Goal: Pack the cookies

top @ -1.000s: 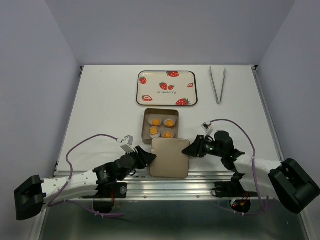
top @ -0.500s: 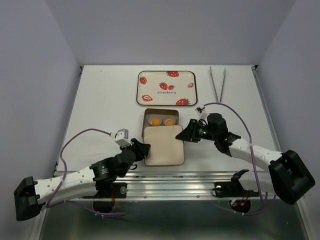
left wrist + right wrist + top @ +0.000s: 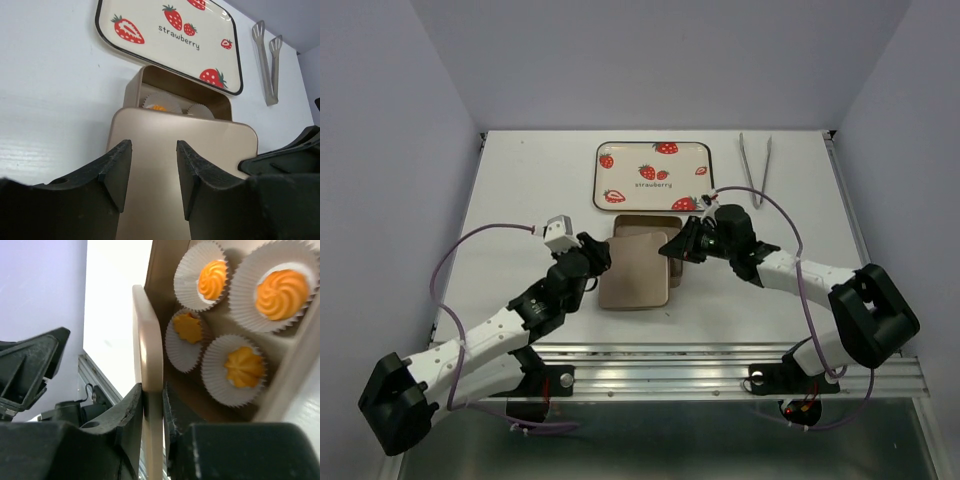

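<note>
Four orange-yellow cookies (image 3: 212,279) sit in white paper cups inside the open gold tin box (image 3: 165,270). My right gripper (image 3: 152,390) is shut on the edge of the gold lid (image 3: 149,340) and holds it tilted over the box. In the top view the lid (image 3: 635,270) covers most of the box (image 3: 645,221), with the right gripper (image 3: 678,248) at its right edge. My left gripper (image 3: 597,258) is open at the lid's left edge. In the left wrist view the left gripper (image 3: 153,147) has the lid (image 3: 215,145) showing between its fingers, and one cookie (image 3: 159,107) peeks out of the box (image 3: 145,82).
A strawberry-printed tray (image 3: 655,175) lies just beyond the box. Metal tongs (image 3: 755,168) lie at the far right. The metal rail (image 3: 720,360) runs along the table's near edge.
The lid has moved away from the near edge and up over the box, hiding the cookies in the top view. Both arms have reached forward with it.
</note>
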Controlling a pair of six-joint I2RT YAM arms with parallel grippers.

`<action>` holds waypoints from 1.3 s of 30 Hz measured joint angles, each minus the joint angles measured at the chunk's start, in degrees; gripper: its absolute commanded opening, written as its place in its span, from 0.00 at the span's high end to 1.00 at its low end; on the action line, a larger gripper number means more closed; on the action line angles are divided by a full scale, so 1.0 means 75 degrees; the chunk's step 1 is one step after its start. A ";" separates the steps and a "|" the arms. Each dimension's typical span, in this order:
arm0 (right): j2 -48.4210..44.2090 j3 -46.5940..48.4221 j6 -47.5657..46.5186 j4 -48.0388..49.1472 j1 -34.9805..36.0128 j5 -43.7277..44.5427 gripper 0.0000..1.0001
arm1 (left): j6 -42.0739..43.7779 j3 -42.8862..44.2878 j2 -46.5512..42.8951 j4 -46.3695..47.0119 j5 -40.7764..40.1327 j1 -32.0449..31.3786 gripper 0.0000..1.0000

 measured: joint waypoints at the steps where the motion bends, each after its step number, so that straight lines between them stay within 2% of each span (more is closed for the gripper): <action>1: 0.0172 0.0111 0.0073 -0.0003 0.0000 0.0044 0.83 | 0.0172 0.0076 0.0221 0.0262 0.0169 0.0230 0.49; 2: 0.0274 0.0198 0.0105 -0.0003 0.0003 0.0090 0.91 | 0.0318 0.0146 0.0417 0.0440 0.0277 0.0356 0.49; 3: 0.0364 0.0274 0.0149 -0.0003 0.0012 0.0137 0.94 | 0.0423 0.0219 0.0615 0.0571 0.0373 0.0434 0.49; 7: 0.0685 0.0493 0.0204 0.0023 0.0015 0.0385 0.99 | 0.0769 0.0647 0.1577 0.0863 0.0842 0.0629 0.49; 10: 0.0772 0.0504 0.0213 0.0058 0.0012 0.0504 0.99 | 0.0857 0.0659 0.1737 0.0935 0.1137 0.0784 0.48; 14: 0.0772 0.0504 0.0248 0.0455 -0.0009 0.0373 0.99 | 0.0901 0.0659 0.1556 0.1049 0.1332 0.0982 0.46; 24: 0.1008 0.0458 0.0866 0.2620 -0.0102 -0.1139 0.99 | 0.0842 0.0580 0.0358 0.0930 0.1326 0.1061 0.43; 33: 0.1005 0.0469 0.1547 0.3203 -0.1122 -0.2084 0.99 | 0.0761 0.0437 -0.0216 0.0609 0.1174 0.1105 0.42; 37: 0.1017 0.0472 0.2180 0.3949 -0.1527 -0.2602 0.99 | 0.0764 0.0434 -0.0154 0.0583 0.1174 0.1145 0.42; 39: 0.1087 0.0478 0.2789 0.4750 -0.1620 -0.2888 0.99 | 0.0766 0.0434 -0.0079 0.0583 0.1174 0.1151 0.42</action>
